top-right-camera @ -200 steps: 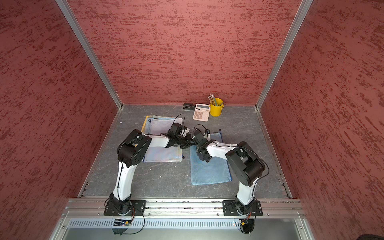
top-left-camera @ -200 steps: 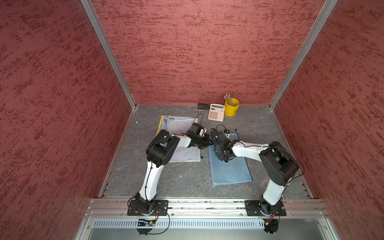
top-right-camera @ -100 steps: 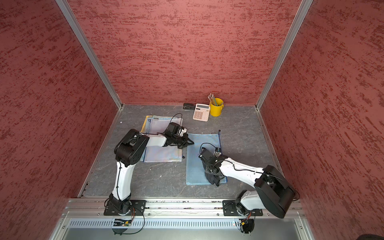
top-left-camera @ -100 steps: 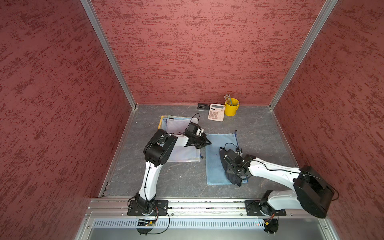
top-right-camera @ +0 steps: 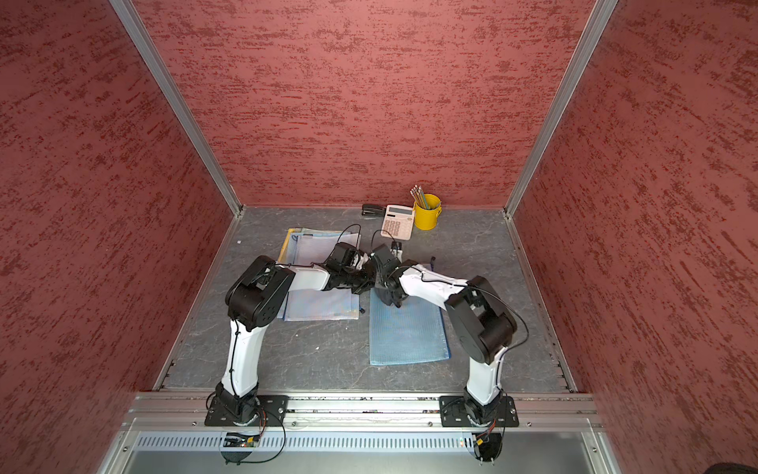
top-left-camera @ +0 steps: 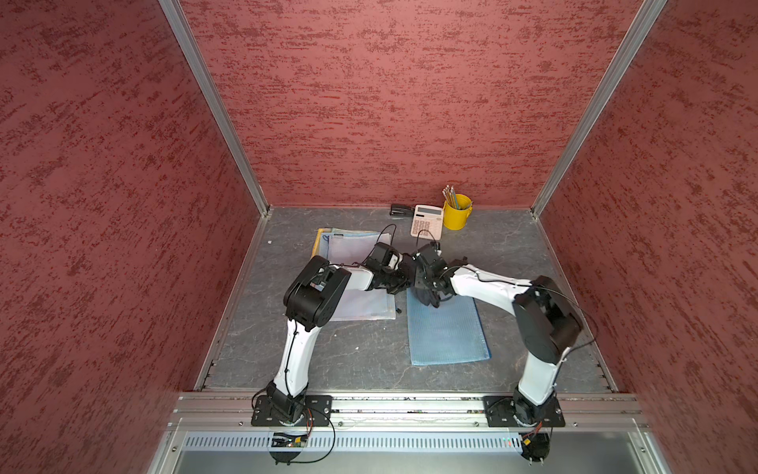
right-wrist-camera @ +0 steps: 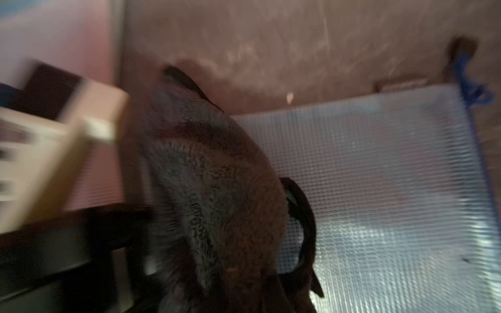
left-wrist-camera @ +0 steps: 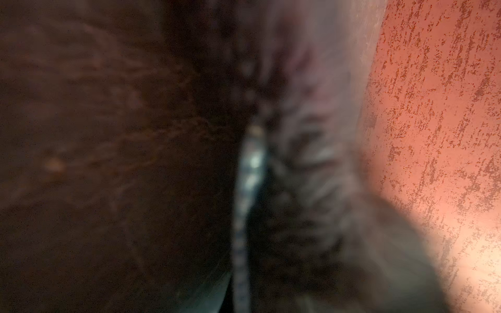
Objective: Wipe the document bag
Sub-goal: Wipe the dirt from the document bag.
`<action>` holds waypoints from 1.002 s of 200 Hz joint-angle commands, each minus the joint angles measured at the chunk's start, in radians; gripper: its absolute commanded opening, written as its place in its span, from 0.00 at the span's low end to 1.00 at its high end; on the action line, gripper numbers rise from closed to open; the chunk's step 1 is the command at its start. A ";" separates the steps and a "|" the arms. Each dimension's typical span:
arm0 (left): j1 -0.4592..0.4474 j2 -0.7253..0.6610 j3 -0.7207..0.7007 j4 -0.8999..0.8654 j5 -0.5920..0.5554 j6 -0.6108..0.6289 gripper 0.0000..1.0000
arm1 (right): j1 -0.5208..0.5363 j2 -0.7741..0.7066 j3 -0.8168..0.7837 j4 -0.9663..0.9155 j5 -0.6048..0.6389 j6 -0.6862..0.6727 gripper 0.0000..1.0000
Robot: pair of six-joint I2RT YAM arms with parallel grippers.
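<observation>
Document bag (top-left-camera: 447, 332) flat on table (top-left-camera: 357, 349), long axis far-to-near. Right gripper (top-left-camera: 428, 298), jaws clamped on grey cloth (right-wrist-camera: 217, 189), at bag's far end; bag extends nearward from jaws. Left gripper (top-left-camera: 394, 285), jaws together, just beside far-left corner.

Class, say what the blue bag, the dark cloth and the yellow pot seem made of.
Blue bag: likely plastic mesh, slightly glossy; fine grid shows. Dark cloth: probably microfibre, matt; fuzzy pile. Yellow pot: perhaps painted metal; smooth, too small to be sure.
</observation>
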 commanded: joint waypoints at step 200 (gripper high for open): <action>0.009 -0.008 -0.018 -0.087 -0.043 0.012 0.00 | 0.028 -0.173 0.087 -0.091 0.032 -0.044 0.00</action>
